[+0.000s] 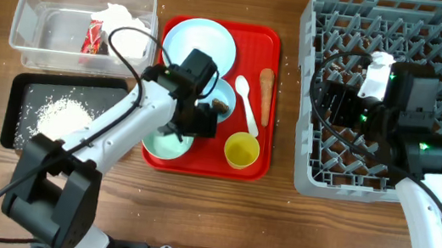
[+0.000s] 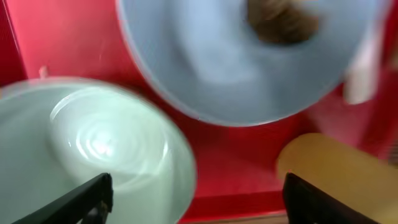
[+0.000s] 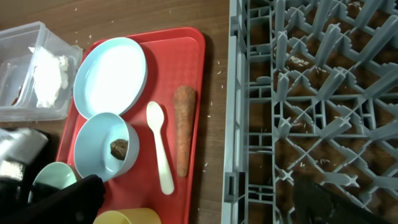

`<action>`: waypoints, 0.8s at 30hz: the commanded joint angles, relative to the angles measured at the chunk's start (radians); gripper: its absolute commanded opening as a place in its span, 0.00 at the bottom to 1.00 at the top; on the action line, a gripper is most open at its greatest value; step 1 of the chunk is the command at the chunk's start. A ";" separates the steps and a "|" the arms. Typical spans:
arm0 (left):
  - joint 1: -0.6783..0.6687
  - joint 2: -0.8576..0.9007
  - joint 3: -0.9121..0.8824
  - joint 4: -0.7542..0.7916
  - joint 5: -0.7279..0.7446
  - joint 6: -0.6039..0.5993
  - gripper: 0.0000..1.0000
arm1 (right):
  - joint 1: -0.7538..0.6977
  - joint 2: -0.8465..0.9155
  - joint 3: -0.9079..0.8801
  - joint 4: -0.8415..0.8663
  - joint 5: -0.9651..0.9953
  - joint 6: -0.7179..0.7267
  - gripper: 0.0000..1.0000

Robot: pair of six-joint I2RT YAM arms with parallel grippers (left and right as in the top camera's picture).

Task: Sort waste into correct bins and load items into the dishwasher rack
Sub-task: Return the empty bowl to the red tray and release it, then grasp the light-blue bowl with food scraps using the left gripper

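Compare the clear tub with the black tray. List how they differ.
The clear tub is see-through and tall-walled; the black tray is opaque and shallow. The tub holds a red wrapper and white tissue; the tray holds loose rice. Both are rectangular, of similar footprint, left of the red serving tray.

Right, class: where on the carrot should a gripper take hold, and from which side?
Across its middle, from straight above. The carrot lies flat on the red tray, long and narrow, so jaws closing across its width would probably fit. The spoon lies close beside it, so mind that gap.
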 commanded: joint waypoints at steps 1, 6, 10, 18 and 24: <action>-0.002 -0.013 0.160 0.071 -0.027 0.142 0.92 | -0.003 0.002 0.017 0.001 0.013 0.006 1.00; -0.003 0.031 0.169 0.246 -0.024 0.332 0.88 | -0.003 0.002 0.017 -0.002 0.013 0.006 1.00; -0.020 0.123 0.169 0.256 -0.024 0.369 0.81 | -0.003 0.002 0.017 -0.002 0.017 0.006 1.00; -0.066 0.259 0.168 0.261 -0.024 0.372 0.62 | -0.003 0.002 0.017 0.000 0.025 0.007 1.00; -0.072 0.265 0.168 0.261 -0.040 0.367 0.27 | -0.003 0.002 0.017 -0.002 0.028 0.007 1.00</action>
